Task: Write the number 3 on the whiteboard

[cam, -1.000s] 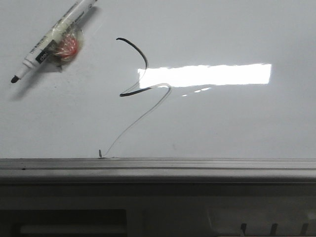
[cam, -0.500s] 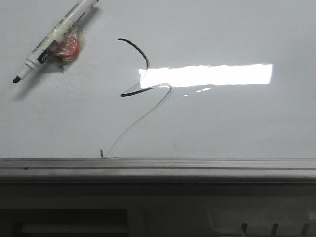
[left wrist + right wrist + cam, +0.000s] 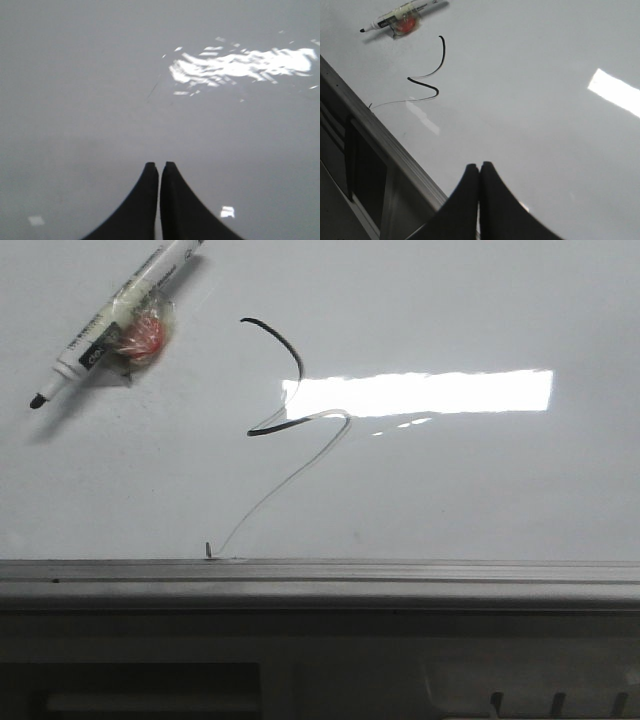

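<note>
Whiteboard (image 3: 470, 490) surface open right of the 3 (image 3: 285, 410); broad bare area. Only obstacle on it: marker (image 3: 110, 325) lying at far left, well apart from the 3. Frame strip (image 3: 400, 575) runs along near edge.

Likely office or lab, whiteboard (image 3: 450, 500), marker (image 3: 115, 320), grey frame (image 3: 320, 575)

A bright rectangular light reflection (image 3: 420, 392) lay across the glossy surface (image 3: 480, 490), seemingly from overhead lighting. Below the surface's near edge stood a grey housing (image 3: 320, 660) with a dark recess (image 3: 140, 690) and small slots (image 3: 555, 703).
</note>
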